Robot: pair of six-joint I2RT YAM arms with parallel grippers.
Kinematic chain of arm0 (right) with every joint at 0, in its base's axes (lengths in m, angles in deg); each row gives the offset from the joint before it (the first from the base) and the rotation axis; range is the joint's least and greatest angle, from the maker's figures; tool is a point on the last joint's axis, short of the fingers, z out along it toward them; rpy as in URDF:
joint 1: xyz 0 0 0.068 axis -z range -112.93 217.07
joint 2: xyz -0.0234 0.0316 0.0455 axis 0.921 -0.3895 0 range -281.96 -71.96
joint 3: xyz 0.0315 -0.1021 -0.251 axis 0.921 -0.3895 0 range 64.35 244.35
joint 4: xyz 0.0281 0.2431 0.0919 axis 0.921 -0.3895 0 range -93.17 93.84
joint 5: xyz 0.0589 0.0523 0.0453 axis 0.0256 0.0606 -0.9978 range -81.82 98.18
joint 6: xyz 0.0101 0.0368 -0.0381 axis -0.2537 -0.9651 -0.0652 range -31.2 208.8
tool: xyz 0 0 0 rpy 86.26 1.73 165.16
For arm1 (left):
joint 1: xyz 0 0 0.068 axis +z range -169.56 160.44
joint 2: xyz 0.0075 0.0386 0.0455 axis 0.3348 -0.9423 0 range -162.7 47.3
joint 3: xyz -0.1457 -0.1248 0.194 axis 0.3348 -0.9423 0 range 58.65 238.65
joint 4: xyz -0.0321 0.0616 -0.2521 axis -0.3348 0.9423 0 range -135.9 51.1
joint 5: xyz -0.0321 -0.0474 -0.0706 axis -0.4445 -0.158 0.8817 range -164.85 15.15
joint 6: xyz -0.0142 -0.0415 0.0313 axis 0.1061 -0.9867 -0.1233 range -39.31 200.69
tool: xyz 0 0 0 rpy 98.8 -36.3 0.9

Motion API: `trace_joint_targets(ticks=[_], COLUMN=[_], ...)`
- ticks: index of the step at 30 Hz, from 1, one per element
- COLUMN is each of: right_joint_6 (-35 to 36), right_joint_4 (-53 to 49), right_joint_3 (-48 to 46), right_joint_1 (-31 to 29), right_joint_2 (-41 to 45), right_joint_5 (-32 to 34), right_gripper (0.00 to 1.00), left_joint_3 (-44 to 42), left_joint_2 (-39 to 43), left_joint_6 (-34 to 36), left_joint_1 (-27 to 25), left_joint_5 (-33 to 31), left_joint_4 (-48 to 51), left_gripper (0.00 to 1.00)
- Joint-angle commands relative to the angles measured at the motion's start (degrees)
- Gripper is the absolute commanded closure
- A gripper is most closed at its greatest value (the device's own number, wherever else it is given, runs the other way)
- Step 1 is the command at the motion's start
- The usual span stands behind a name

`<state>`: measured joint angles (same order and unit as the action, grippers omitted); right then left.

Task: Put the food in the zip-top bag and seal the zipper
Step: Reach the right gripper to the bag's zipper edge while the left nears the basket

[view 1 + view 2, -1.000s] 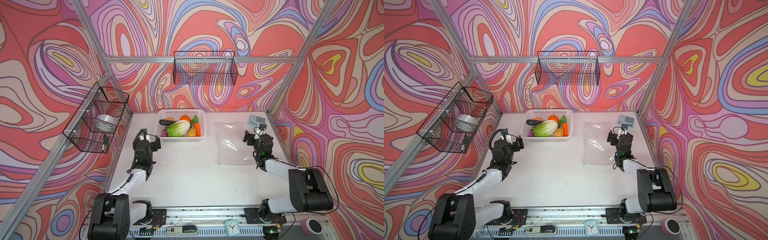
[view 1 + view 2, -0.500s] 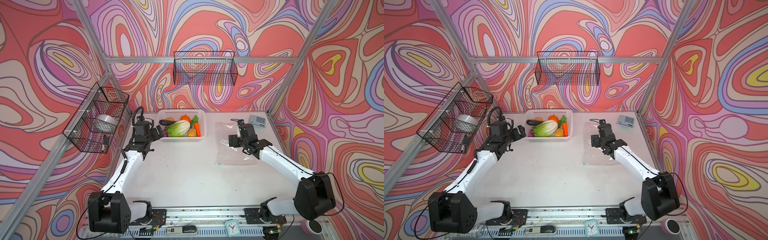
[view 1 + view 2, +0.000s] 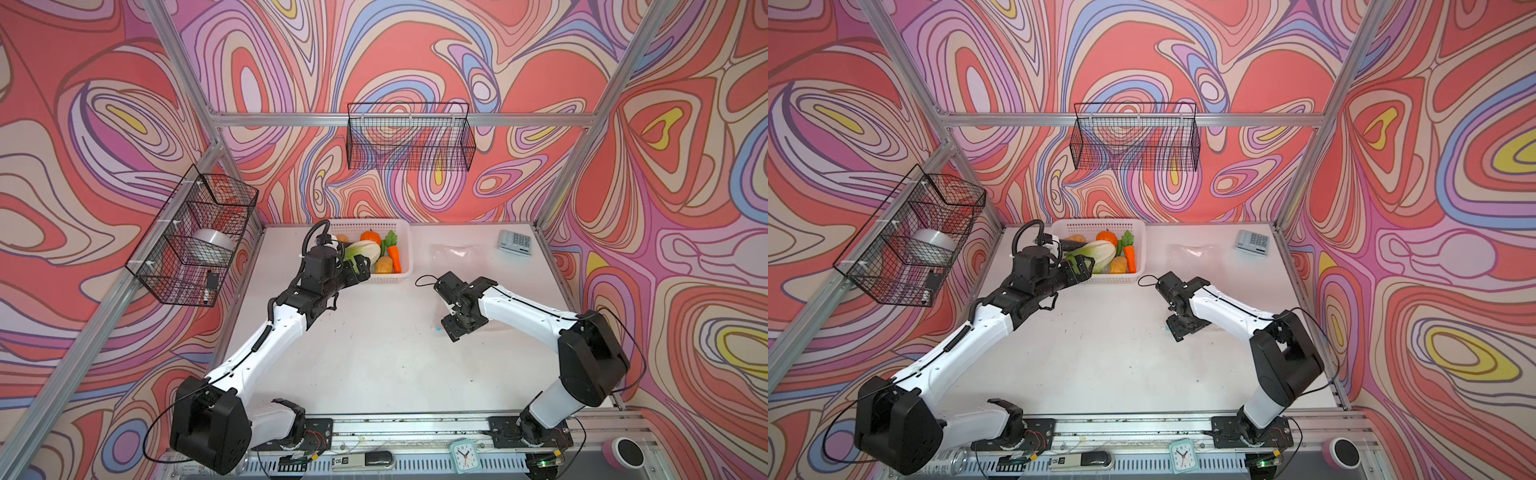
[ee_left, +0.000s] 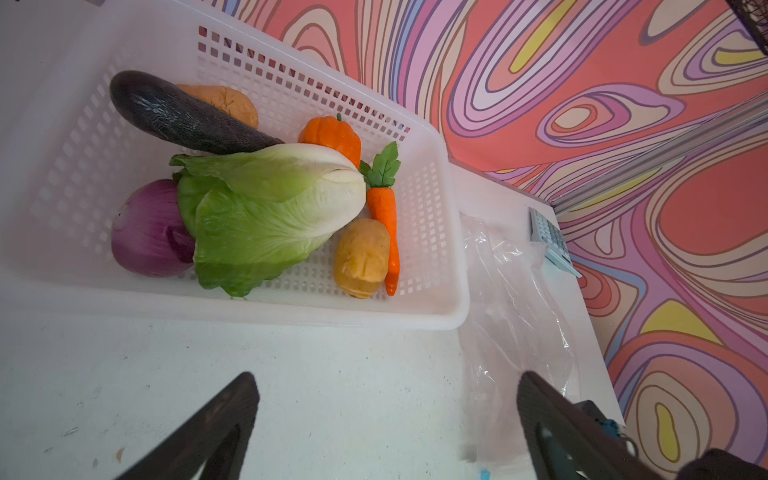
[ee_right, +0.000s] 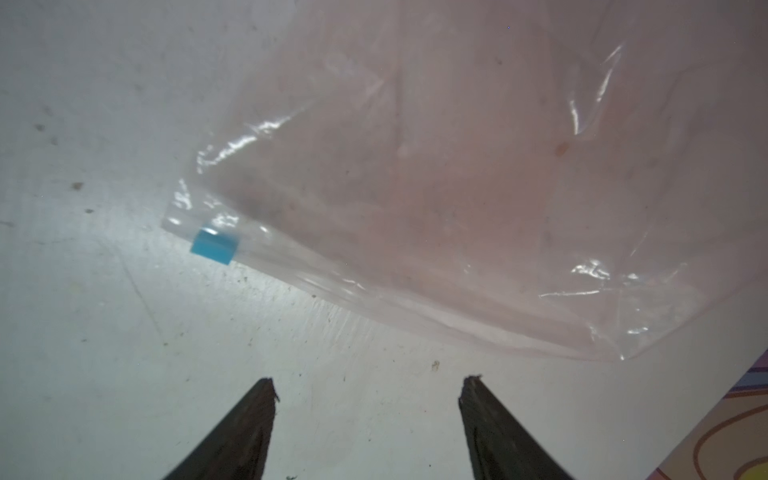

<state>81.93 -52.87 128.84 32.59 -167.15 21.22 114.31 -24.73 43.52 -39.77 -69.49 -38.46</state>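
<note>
No food (image 4: pixel 266 208) bagged: all in basket (image 4: pixel 291 318) beyond left fingers (image 4: pixel 232 399), spread, empty; bag (image 5: pixel 457 166) flat, zipper (image 5: pixel 390 299) just beyond right fingers (image 5: pixel 257 411), parted, empty.

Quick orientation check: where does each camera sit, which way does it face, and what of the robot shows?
Top views: high above the arm bases, facing down toward the back wall; left arm and right arm whole, left gripper near the white basket, right gripper by the zip-top bag.
Left wrist: looks past its open fingers down into the white basket at the cabbage.
Right wrist: looks past its open fingers at the zipper and blue slider.
Shared: both wrist views show the zip-top bag.
</note>
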Motion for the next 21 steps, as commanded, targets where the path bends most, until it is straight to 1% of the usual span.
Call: trace_joint_targets(ticks=[1,6,8,10,12,15,16,17,20,21], right_joint_6=[3.7,5.7,6.8,7.6,8.7,9.1,9.1,9.1,8.7,8.8], right_joint_4=[0.2,6.4,8.5,9.9,11.7,13.5,14.1,14.4,14.4,14.7], right_joint_3=[-0.4,-1.1,-1.0,-0.8,-0.9,-1.0,-1.1,-1.0,-0.4,-0.5], right_joint_1=[0.0,0.0,0.0,0.0,0.0,0.0,0.0,0.0,0.0,0.1], right_joint_2=[-3.2,-4.7,-5.9,-8.8,-10.7,-12.0,-12.2,-12.2,-11.5,-11.2], right_joint_5=[4.9,8.5,8.5,9.2,9.2,7.8,7.5,7.2,6.5,6.4], right_gripper=[0.25,0.22,0.22,0.22,0.24,0.29,0.33,0.4,0.64,0.7], left_joint_3=[-0.4,-3.1,-4.1,-4.6,-5.0,-5.0,-5.1,-5.1,-5.0,-5.0], left_joint_2=[1.3,5.4,6.6,7.3,8.0,9.1,9.4,9.7,10.1,10.0], left_joint_6=[-1.5,-0.5,-0.8,-1.0,-1.1,-0.6,-0.4,-0.4,-0.3,-0.5], left_joint_1=[0.0,0.0,0.0,0.0,0.0,0.0,0.0,0.1,0.0,0.1], left_joint_5=[-0.3,-4.7,-5.4,-5.7,-6.0,-7.0,-7.4,-7.6,-8.0,-7.9], left_joint_4=[-0.5,1.1,1.3,1.7,2.3,3.3,3.5,3.5,3.3,3.1], left_gripper=[0.0,0.0,0.0,0.0,0.0,0.0,0.0,0.0,0.0,0.0])
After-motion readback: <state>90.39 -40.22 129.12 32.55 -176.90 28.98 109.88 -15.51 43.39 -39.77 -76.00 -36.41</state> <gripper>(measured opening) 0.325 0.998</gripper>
